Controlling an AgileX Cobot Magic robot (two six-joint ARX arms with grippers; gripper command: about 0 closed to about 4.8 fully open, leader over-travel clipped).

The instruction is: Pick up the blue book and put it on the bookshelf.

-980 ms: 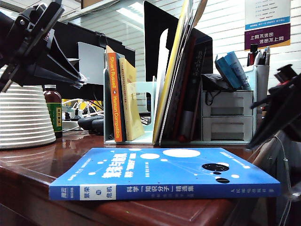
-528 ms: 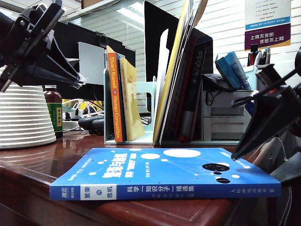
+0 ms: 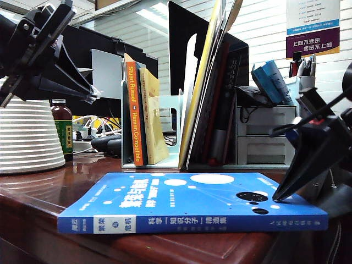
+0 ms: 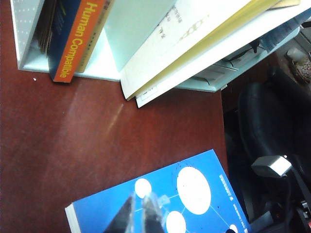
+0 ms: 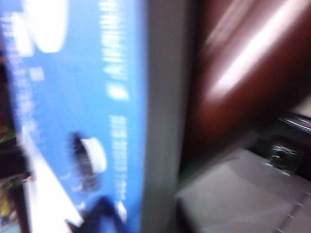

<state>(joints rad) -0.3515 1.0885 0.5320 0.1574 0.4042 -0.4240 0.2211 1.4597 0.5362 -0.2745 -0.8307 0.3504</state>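
right claw (image 3: 280, 193) tips touch the blue book's (image 3: 192, 201) right end, grip unclear; book flat on counter (image 3: 33, 187), long axis crosswise, before bookshelf (image 3: 264, 143). left claw (image 3: 93, 91) clenched, high, farther.

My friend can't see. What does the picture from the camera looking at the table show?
A blue book lies flat on a dark red table. The right gripper reaches down to the book's right edge, and the left gripper hangs high on the left. Behind stands a bookshelf holding upright books.
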